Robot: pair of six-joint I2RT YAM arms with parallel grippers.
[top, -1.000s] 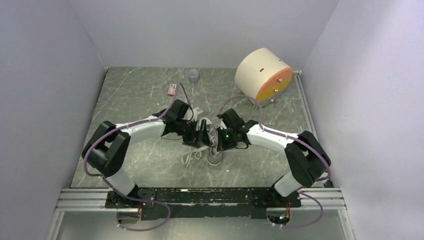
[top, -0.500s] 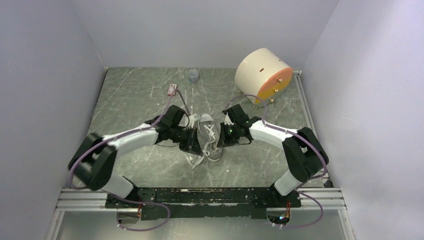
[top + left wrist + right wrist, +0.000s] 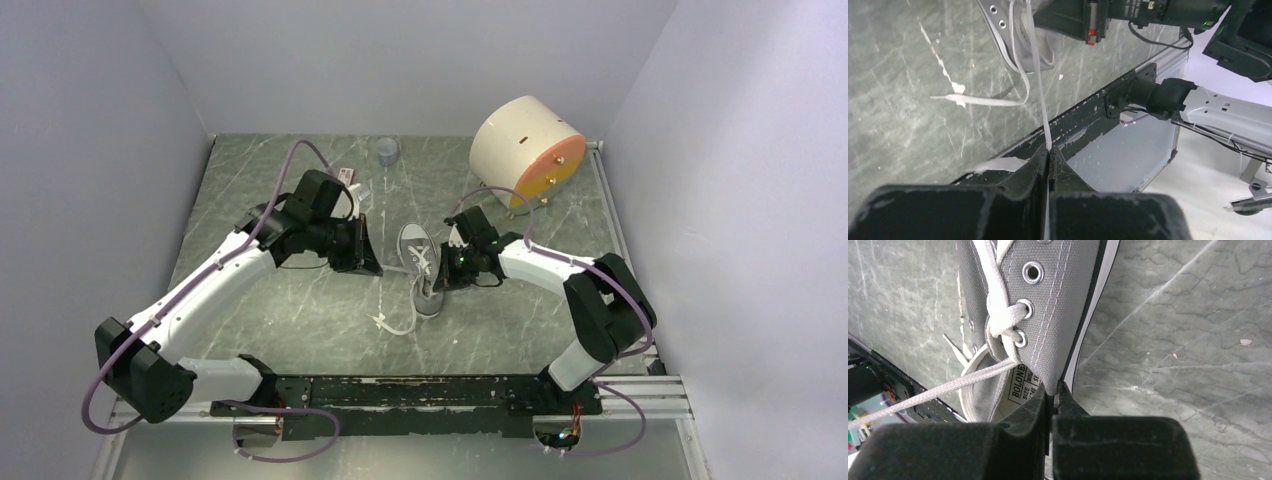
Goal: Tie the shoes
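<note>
The grey canvas shoe with white sole lies mid-table, toe pointing away. In the left wrist view my left gripper is shut on a white lace that runs taut from the shoe's eyelets to the jaws. From above, that gripper sits just left of the shoe. My right gripper is shut on the edge of the shoe's grey side wall by the opening; from above it is at the shoe's right side. The other lace trails loose on the table.
A white drum with an orange face stands at the back right. A small grey cup and a small white-and-red item sit at the back. The black base rail runs along the near edge.
My left gripper closed on the lace and the left arm swung back and to the left, drawing the lace taut. The shoe shifted slightly away; the right gripper stayed on it.
</note>
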